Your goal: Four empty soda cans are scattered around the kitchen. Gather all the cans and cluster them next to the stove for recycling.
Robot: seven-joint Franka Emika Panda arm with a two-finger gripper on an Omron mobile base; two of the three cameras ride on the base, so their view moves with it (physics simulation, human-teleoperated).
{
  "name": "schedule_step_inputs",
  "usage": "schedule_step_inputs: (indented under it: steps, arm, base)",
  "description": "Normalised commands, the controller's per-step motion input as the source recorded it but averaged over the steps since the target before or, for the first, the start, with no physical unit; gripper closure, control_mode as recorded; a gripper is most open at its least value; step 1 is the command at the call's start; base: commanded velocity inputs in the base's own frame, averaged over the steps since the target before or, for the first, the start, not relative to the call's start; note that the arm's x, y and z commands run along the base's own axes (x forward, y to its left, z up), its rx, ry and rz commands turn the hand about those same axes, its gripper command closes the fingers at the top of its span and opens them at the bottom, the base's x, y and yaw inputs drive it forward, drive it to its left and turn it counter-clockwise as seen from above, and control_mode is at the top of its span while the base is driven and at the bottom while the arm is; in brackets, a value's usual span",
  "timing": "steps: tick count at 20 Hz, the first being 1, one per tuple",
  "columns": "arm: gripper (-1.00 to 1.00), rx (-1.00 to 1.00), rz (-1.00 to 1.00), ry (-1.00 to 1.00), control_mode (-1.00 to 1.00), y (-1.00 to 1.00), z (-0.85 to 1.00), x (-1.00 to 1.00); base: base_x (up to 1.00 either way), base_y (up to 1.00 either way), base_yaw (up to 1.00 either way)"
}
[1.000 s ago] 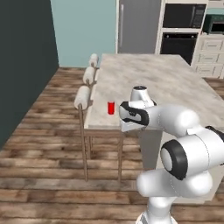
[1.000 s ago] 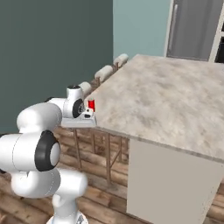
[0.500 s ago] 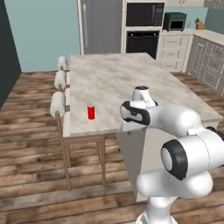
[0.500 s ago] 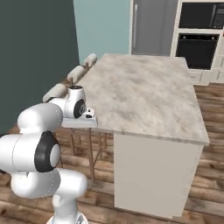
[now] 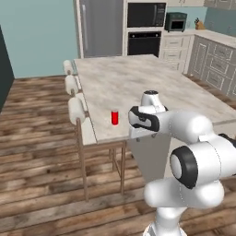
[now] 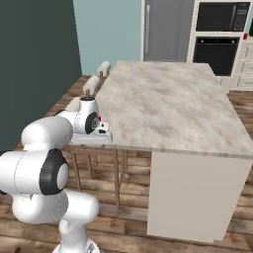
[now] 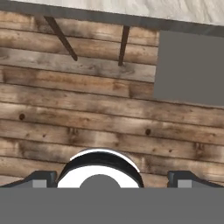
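While the left base view looked across the kitchen island, a single red soda can [image 5: 115, 117] stood upright on the desk [image 5: 138, 78] near its near-left corner, at about nine o'clock from the folded arm's hand and apart from it. Three stools [image 5: 76, 109] lined the desk's left edge, and a wall oven [image 5: 144, 42] and grey refrigerator [image 5: 100, 28] stood at twelve o'clock beyond. No stove appeared there, and I could see only one other can, on the far counter at the right edge of the right base view, so as I judged it the gathering had hardly begun: this can sat untouched, nothing was held, and all four remained to be brought to the stove.

From the right base view the arm's hand hung over the desk's near-left corner [image 6: 94, 141], and only a sliver of red [image 6: 100, 118] peeped past it at three o'clock of the wrist, presumably the same can. This side gave what the other did not: the pale end panel [image 6: 197, 195] of the island and the bare stretch of marble top toward one o'clock.

Down the hand view, the tool [image 7: 109, 177] stood with its tips wide apart and empty, pointing at the wood-plank floor [image 7: 78, 113], with the desk's edge and stool legs at twelve o'clock.
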Motion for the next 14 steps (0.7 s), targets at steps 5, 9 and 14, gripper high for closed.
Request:
schedule_step_inputs:
  steps: [5,9,14]
  arm:
    - [-1.00,0.00,0.00,0.00,1.00,0.00,0.00,0.00]
    - [-1.00,0.00,0.00,0.00,1.00,0.00,0.00,0.00]
    - [-1.00,0.00,0.00,0.00,1.00,0.00,0.00,0.00]
  base:
    - [0.09,0.63,-0.20]
    - [0.28,0.42,-0.10]
    - [0.56,0.38,-0.04]
